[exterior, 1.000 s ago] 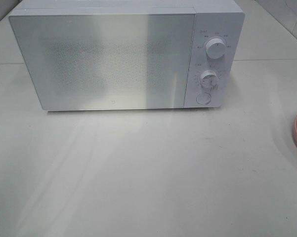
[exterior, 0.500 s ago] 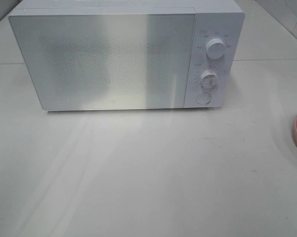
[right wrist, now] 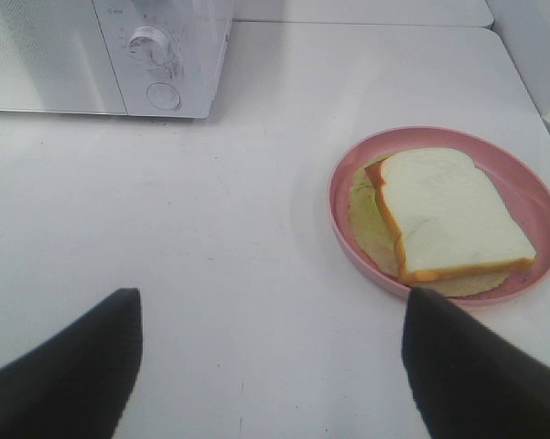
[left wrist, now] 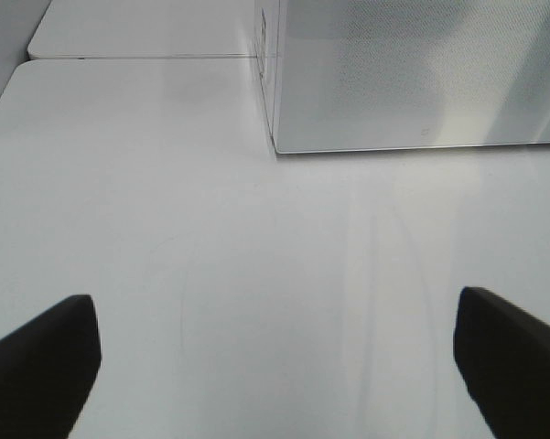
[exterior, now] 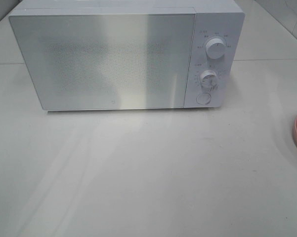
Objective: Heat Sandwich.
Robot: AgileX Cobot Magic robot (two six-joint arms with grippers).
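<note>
Microwave on table, door shut. Sandwich on pink plate, right of microwave, untouched. Left gripper, right gripper: jaws wide apart, empty. Nothing done; door opening, loading, heating all remain.

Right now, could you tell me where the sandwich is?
The sandwich lies on the pink plate on the white table, at the far right edge of the exterior high view, to the right of the closed microwave.

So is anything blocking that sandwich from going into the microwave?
Yes: the microwave's door is shut, so it blocks the way in. Otherwise only bare table shows between the sandwich on its pink plate and the microwave.
</note>
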